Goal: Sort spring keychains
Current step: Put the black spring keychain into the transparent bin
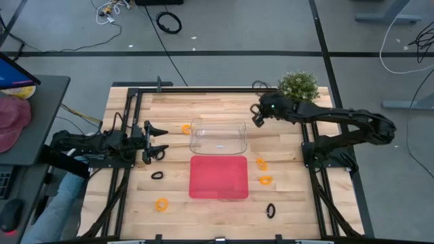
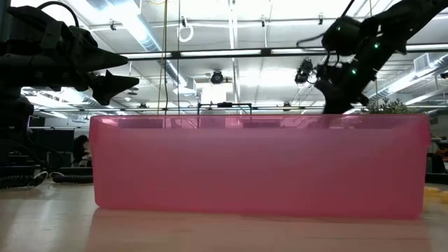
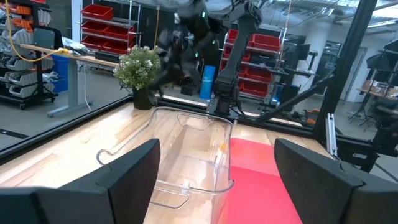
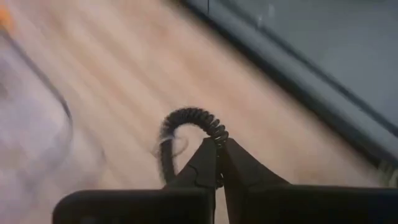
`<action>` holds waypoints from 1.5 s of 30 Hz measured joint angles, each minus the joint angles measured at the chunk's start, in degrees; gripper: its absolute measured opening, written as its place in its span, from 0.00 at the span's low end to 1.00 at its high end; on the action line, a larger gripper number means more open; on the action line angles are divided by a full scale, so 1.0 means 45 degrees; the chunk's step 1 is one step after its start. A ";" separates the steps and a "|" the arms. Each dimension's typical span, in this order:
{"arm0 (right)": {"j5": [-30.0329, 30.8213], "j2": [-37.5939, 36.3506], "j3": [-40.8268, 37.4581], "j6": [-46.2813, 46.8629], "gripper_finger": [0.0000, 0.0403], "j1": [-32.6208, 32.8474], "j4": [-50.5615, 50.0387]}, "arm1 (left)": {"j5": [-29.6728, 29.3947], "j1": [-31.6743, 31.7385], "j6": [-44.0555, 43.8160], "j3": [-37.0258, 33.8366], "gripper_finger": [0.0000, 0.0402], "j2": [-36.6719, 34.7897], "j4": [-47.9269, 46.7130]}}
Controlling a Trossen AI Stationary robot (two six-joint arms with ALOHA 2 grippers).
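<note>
Right wrist view: my right gripper (image 4: 217,163) is pinched tight on a black spring keychain (image 4: 186,127), its coil arching up from between the fingertips, wood tabletop blurred beyond. In the high view that gripper (image 1: 258,116) sits near the table's (image 1: 285,203) far side, just right of the clear bin (image 1: 218,137) and close to the small potted plant (image 1: 298,85).

My left gripper (image 1: 159,140) is spread wide w/ nothing in it, parked left of the clear bin; the left wrist view shows both its fingers (image 3: 130,174) well apart, looking at the bin and the red tray (image 3: 261,180) beside it.

Rest of the keychains on the wood, high view:
- orange keychain (image 1: 186,129) just left of the clear bin
- black keychain (image 1: 157,175) left of the red tray (image 1: 218,177)
- orange one (image 1: 161,204) nearer the front-left
- two orange keychains (image 1: 262,163) right of the tray, the second (image 1: 265,180) just below the first
- black one (image 1: 271,211) front-right of the tray

Low view: the tray's pink wall (image 2: 259,164) fills the frame; can see orange keychains at the right edge.
</note>
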 joint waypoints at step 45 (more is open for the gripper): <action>-0.4981 0.1691 0.2043 -0.0756 0.02 0.3083 0.5290 | 0.0000 0.0000 0.0004 -0.0002 0.80 -0.0005 0.0004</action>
